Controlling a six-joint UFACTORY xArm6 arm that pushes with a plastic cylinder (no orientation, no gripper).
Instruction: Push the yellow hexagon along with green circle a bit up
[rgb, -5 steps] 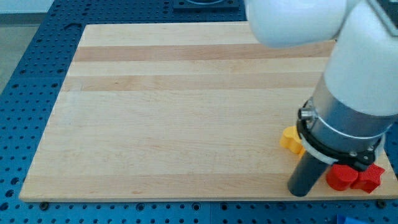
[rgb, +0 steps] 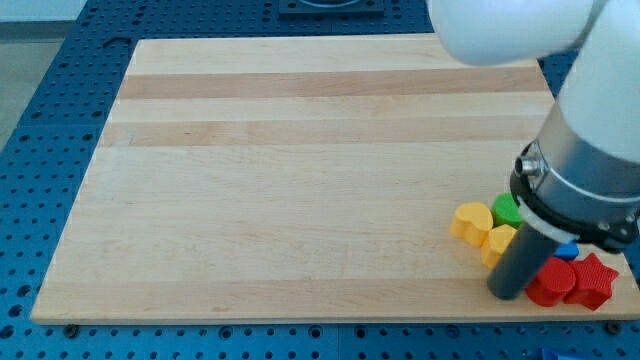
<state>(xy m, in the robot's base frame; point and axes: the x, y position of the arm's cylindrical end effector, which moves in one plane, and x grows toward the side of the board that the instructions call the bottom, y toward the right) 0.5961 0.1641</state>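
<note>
Presently, camera view: I carry no pincer, only a rod, so there is no opening to report. My tip (rgb: 508, 293) rests at the board's (rgb: 300, 180) lower right, touching or just below the yellow hexagon (rgb: 499, 241). The green circle (rgb: 507, 209) sits directly above that hexagon. A yellow block (rgb: 471, 221), blue block (rgb: 566, 250) and two red blocks (rgb: 553, 282) crowd nearby. Judgement: approach step complete; next calls for a short upward push, kept centred under the hexagon

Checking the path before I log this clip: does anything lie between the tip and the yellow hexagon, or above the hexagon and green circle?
Nothing visible. My tip sits just below the yellow hexagon, which adjoins the green circle; the board above shows no blocks.
</note>
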